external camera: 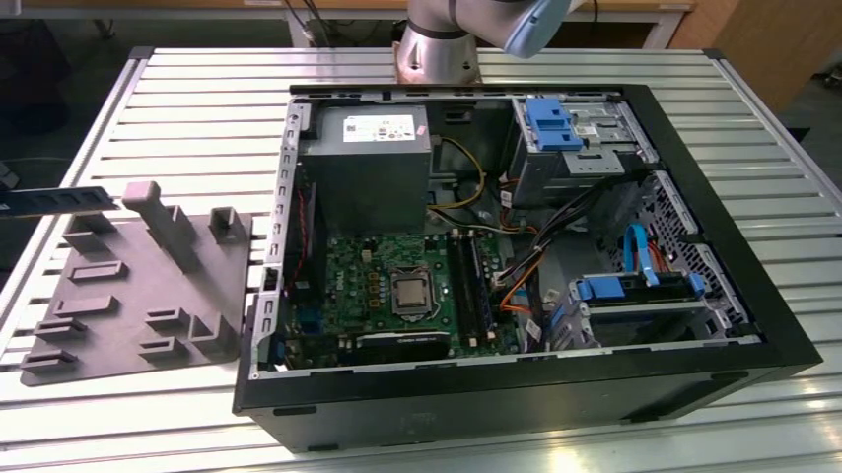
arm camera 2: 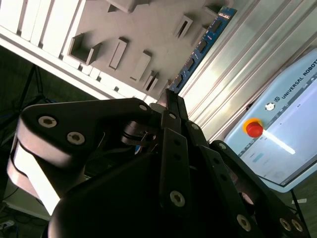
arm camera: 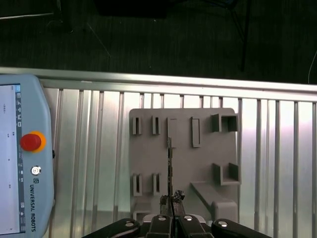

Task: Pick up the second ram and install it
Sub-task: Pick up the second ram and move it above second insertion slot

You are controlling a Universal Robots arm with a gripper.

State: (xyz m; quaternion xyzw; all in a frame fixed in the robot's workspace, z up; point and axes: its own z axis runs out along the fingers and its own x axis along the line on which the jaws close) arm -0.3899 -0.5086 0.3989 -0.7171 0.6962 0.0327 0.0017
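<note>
Gripper (arm camera: 171, 199) clamped on the ram stick (arm camera: 170, 163), over the grey tray (arm camera: 148, 158), well apart from the PC case (external camera: 526, 399).

Exterior view: arm base (external camera: 441, 44) at the far edge of the slatted metal table (external camera: 197, 99), arm runs out of frame. Case lies open, motherboard (external camera: 394, 286) exposed. Stick sits level at the exterior view's left, above the tray's corner; can't tell if it touches. First wrist view: fingers pinched on one end of the stick, seen edge-on, rest juts out over the tray. Teach pendant (arm camera: 25, 163) lies on the table nearby, dark floor (arm camera: 148, 39) beyond. Second wrist view: linkage fills the foreground, fingertips closed on the stick's near end, chips run away along the tray's edge, pendant w/ red button (arm camera 2: 253, 128) to one side.
</note>
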